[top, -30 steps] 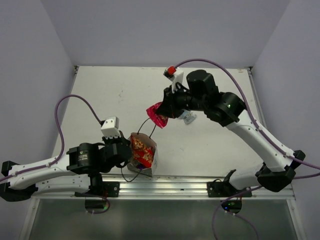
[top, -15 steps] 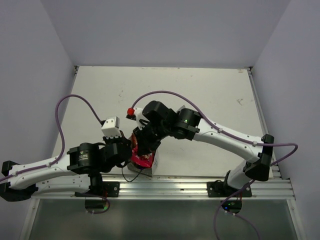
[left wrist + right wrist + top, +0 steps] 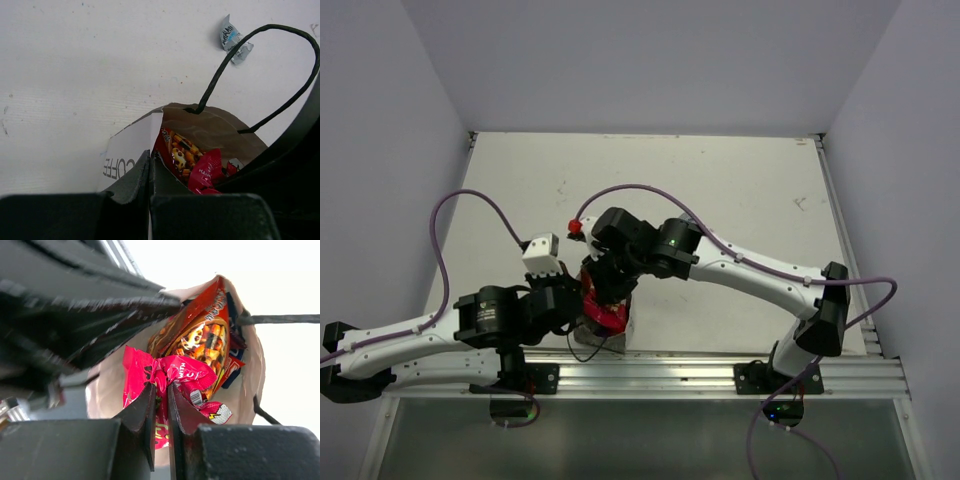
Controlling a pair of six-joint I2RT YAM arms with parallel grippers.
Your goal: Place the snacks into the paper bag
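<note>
The paper bag [image 3: 623, 334] stands at the near edge of the table, its mouth open. My left gripper [image 3: 150, 159] is shut on the bag's white printed wall [image 3: 127, 152]. Inside leans a red snack packet with colourful print [image 3: 200, 335], and a dark blue packet [image 3: 234, 371] shows behind it. My right gripper [image 3: 161, 390] is shut on a crumpled pink packet [image 3: 175, 372] and hangs in the bag's mouth. In the left wrist view that pink packet [image 3: 207, 172] sits beside the red one [image 3: 177, 150]. A small silvery-blue packet [image 3: 232, 40] lies on the table beyond the bag.
The bag's black cord handle [image 3: 280, 30] loops up over the table behind it. The right arm [image 3: 740, 265] stretches across the middle of the table and covers what is beneath it. The metal rail [image 3: 660, 375] runs along the near edge.
The right arm swung from the middle of the table to the bag, carrying the pink packet, and has lowered it into the mouth. The left arm has not moved.
</note>
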